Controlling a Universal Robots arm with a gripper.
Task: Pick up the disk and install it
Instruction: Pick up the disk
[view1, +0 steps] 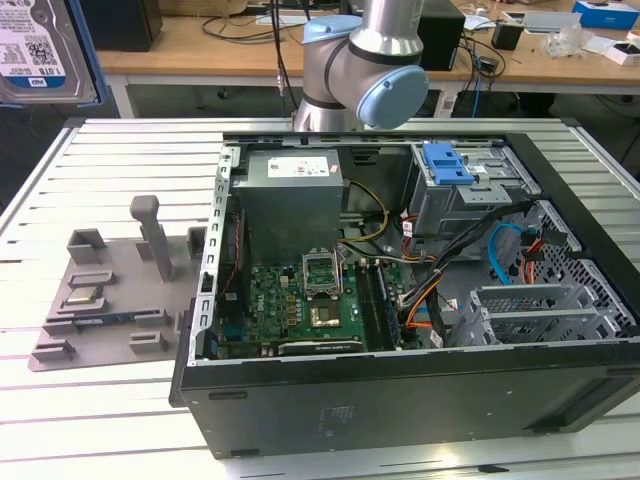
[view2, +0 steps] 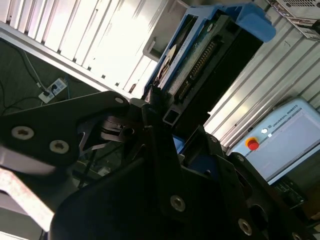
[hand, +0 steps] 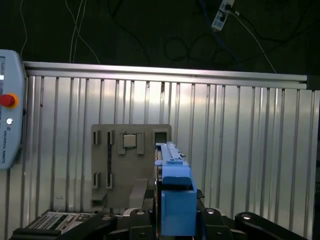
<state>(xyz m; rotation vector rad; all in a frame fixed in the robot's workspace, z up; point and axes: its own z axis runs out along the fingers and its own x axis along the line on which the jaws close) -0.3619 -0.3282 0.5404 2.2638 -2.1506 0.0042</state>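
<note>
Ribbed metal tabletop (view1: 120, 150) bears an open computer case (view1: 400, 400). Above the grey fixture (hand: 125, 170) by the tabletop's edge, the gripper (view2: 162, 112) pinches the disk (view2: 200, 65) by one end; a narrow hold could let it tilt and snag the drive cage (view1: 480, 195).

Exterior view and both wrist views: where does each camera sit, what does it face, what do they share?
Exterior view: off the arm, looking down into the open computer case on the table; the arm stands behind it.
First wrist view: at the wrist, facing past the gripper down at the grey fixture.
Second wrist view: at the wrist, along the gripper.
Shared: both wrist views show the held disk and teach pendant.
</note>
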